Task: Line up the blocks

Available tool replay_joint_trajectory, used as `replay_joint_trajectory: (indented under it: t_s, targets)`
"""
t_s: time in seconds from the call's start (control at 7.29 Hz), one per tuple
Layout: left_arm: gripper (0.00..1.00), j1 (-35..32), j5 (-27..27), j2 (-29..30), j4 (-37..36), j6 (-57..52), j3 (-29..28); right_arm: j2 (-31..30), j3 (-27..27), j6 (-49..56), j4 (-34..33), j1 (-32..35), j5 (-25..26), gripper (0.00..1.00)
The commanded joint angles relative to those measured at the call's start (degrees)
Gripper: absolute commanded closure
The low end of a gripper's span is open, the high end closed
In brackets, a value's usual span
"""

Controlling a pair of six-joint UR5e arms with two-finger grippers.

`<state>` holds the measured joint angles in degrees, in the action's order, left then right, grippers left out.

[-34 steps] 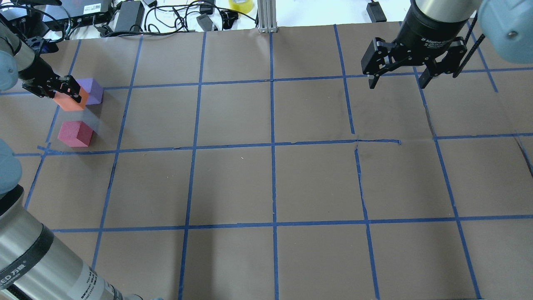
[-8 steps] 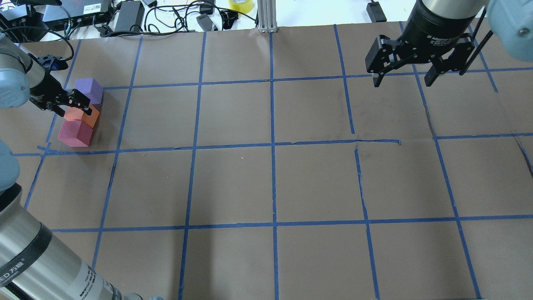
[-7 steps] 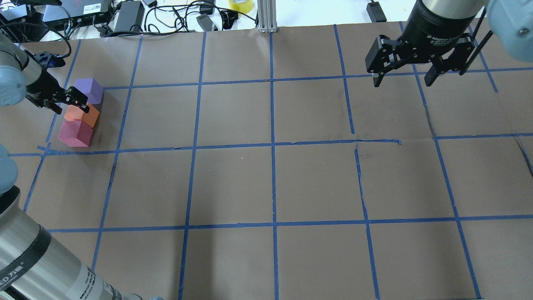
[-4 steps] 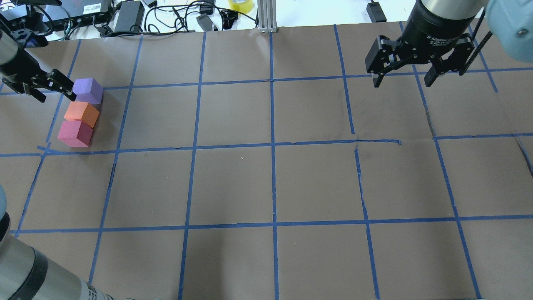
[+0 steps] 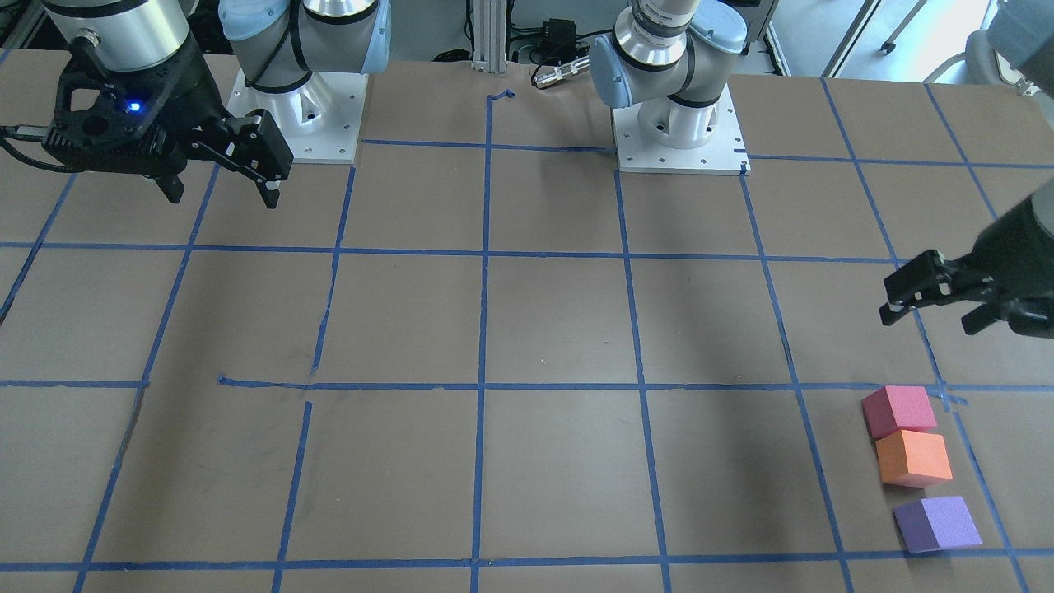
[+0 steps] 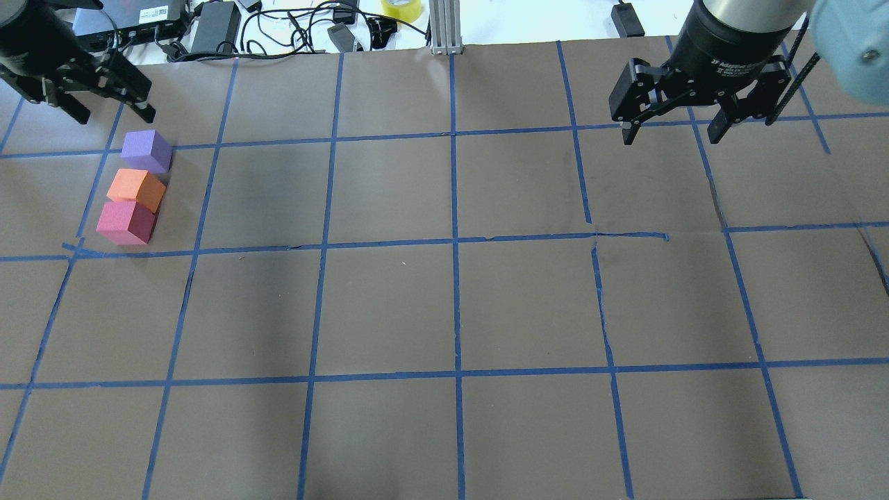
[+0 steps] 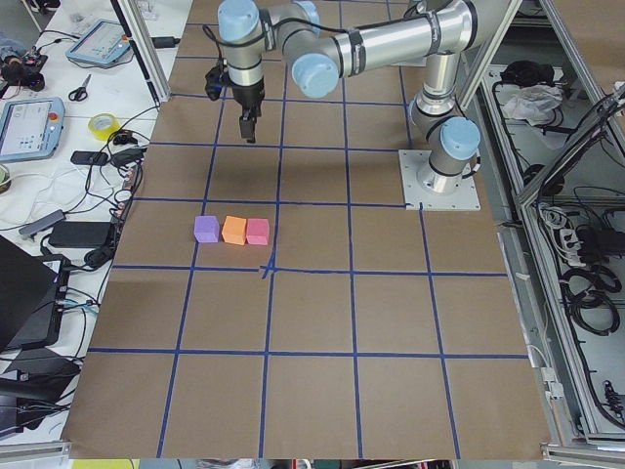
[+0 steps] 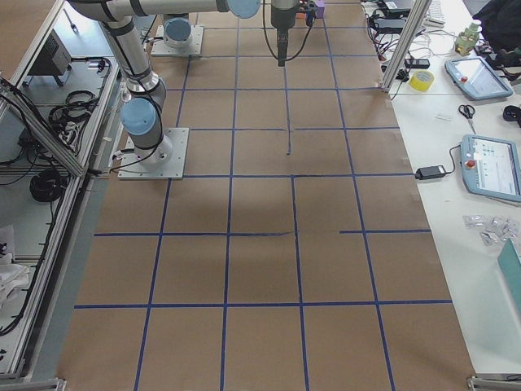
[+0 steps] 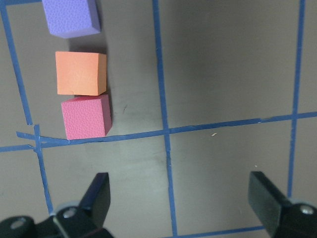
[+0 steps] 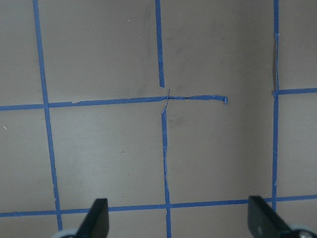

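Observation:
Three foam blocks lie in a short line at the table's left side: purple (image 6: 146, 150), orange (image 6: 136, 189) and pinkish-red (image 6: 126, 222). Orange touches pinkish-red; a small gap separates it from purple. The line also shows in the front view as purple (image 5: 937, 523), orange (image 5: 913, 457) and pinkish-red (image 5: 898, 410), and in the left wrist view, with orange (image 9: 80, 73) in the middle. My left gripper (image 6: 113, 111) is open and empty, raised on the arm bases' side of the pinkish-red block. My right gripper (image 6: 671, 137) is open and empty, hovering over the far right.
Brown paper with a blue tape grid (image 6: 455, 239) covers the table. Cables, power bricks and a yellow tape roll (image 6: 401, 8) lie past the far edge, beside an aluminium post (image 6: 444, 28). The two arm bases (image 5: 675, 132) stand at the robot's side.
My left gripper set the orange block between purple and pinkish-red, let go, then rose and drew back toward the arm bases. The right arm has barely moved.

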<state>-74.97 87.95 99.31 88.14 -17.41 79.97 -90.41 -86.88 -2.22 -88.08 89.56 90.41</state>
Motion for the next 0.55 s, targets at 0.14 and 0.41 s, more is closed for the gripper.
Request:
replay_joint_trajectory:
  t_s: [0.14, 0.41]
  targets:
    - [0.00, -10.1, -0.4, -3.9, 0.1, 17.6, 0.0, 0.1, -0.1, -0.1, 0.2, 0.0, 0.0, 0.00]
    - [0.00, -14.6, -3.1, -6.5, 0.5, 22.7, 1.2, 0.0, -0.2, -0.3, 0.1, 0.0, -0.1, 0.00]
